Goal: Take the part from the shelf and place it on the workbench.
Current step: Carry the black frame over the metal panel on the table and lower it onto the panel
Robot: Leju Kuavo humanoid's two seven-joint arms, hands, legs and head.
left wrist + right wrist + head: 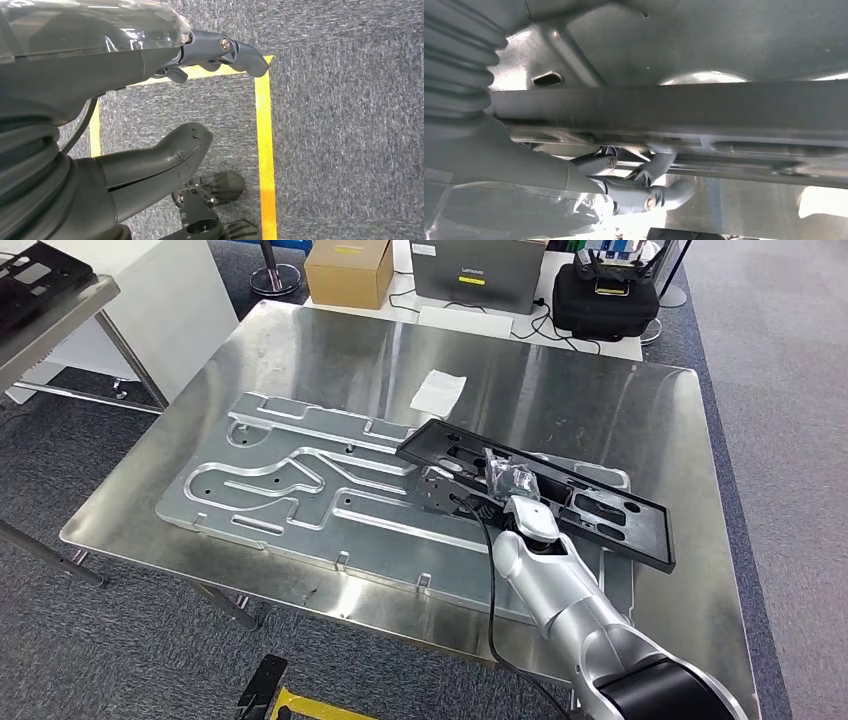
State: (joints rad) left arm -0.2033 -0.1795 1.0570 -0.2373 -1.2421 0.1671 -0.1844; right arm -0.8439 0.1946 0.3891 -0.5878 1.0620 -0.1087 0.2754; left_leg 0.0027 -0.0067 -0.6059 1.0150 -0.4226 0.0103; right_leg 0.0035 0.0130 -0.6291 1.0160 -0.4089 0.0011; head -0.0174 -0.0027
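The part (600, 508) is a long flat black panel with several cut-outs. It lies slantwise over the right half of the ribbed aluminium plate (280, 490) on the steel workbench (330, 350). My right hand (498, 485) is at its near long edge around the middle. In the right wrist view the part's edge (674, 107) runs across as a dark bar, with my right hand's fingers (644, 192) open beside it. Whether the part rests on the plate I cannot tell. My left hand (100, 75) hangs over the carpet, fingers apart and holding nothing.
A white slip of paper (438, 392) lies on the bench beyond the plate. Behind the bench stand a cardboard box (348, 270), a grey carton (475, 275) and a black case (605, 295). The shelf (45, 295) with another black panel is at the far left.
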